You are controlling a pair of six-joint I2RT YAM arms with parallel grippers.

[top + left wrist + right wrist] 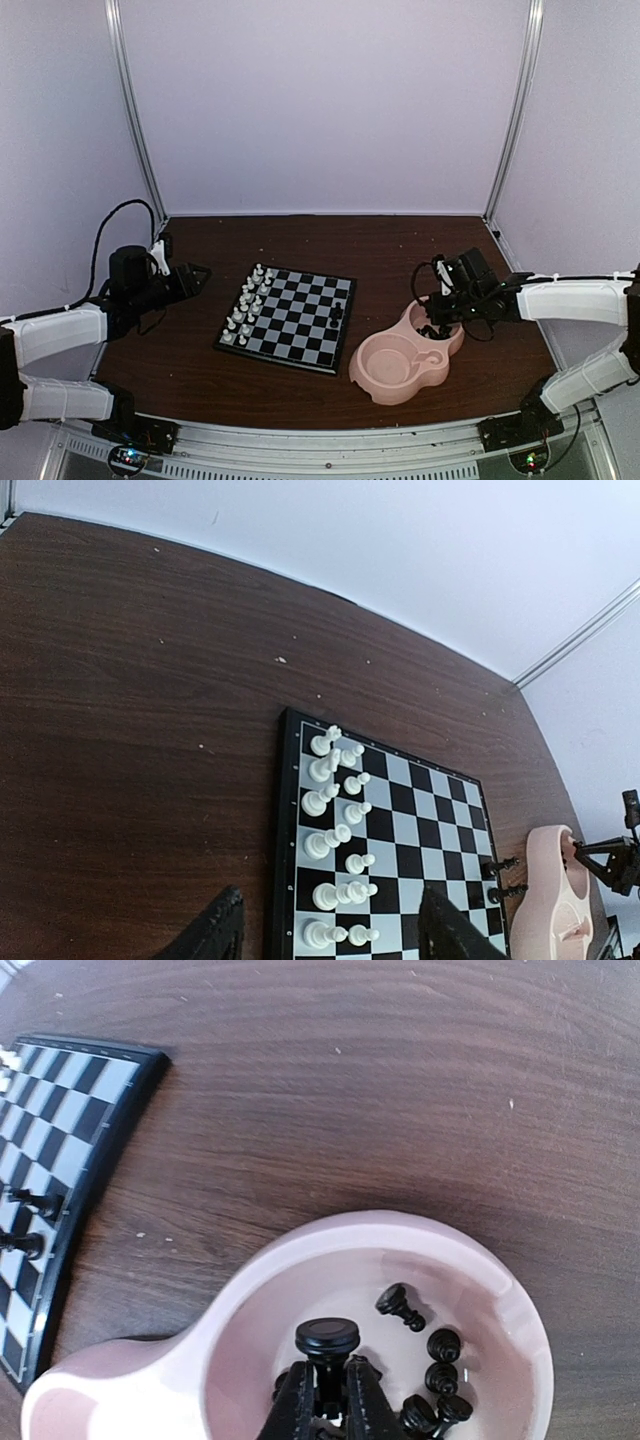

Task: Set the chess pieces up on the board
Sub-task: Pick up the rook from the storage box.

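The board [290, 318] lies mid-table with white chess pieces [247, 301] in two rows along its left side and two black pieces [337, 316] near its right edge. In the left wrist view the white pieces [335, 840] stand ahead of my open left gripper [330, 935], which hovers over the table, left of the board. My right gripper [328, 1385] is inside the pink dish's far bowl [520, 1325], shut on a black chess piece [327, 1340] held base-forward. Several black pieces [440, 1370] lie loose in that bowl.
The pink double-bowl dish [375, 378] sits right of the board; its near bowl looks empty. The board's edge [95, 1150] with two black pieces [35, 1222] shows at the left of the right wrist view. Walls enclose the table.
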